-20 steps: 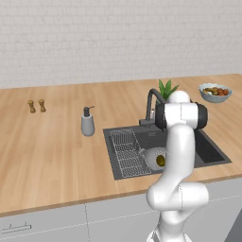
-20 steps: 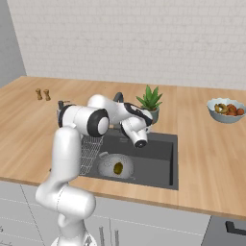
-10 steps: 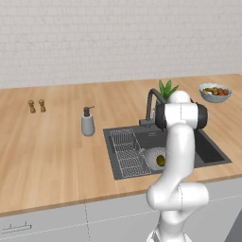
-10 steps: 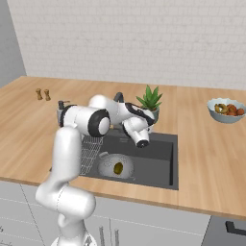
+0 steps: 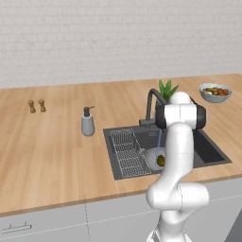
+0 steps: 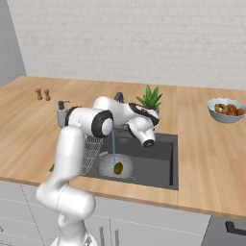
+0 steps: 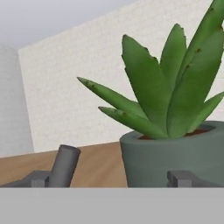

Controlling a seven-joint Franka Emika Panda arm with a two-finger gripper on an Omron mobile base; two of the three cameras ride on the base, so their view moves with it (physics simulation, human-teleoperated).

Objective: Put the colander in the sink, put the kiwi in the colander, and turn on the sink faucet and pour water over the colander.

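A thin blue stream of water (image 6: 114,149) falls from the arched spout of the dark sink faucet (image 5: 152,105) into the pale grey colander (image 6: 116,167), which sits on the floor of the dark recessed sink (image 6: 158,163) beside the wire rack (image 5: 126,151). The olive-brown kiwi (image 6: 118,168) lies inside the colander, right where the water lands; from the left base camera the fruit (image 5: 160,160) peeks out just beside the robot's white forearm.

The white arm reaches over the basin toward the back of the counter. In the hand view the gripper (image 7: 109,180) has its two dark finger tips (image 7: 180,178) set far apart, at full spread, with the faucet's dark grey lever between them. Close before them stands a grey potted succulent (image 7: 175,131).

On the wooden counter (image 5: 52,151), a grey soap dispenser (image 5: 87,123) stands left of the sink, a pair of small wooden shakers (image 5: 37,106) farther left, and a pale bowl of mixed fruit (image 6: 226,110) well apart to the right.
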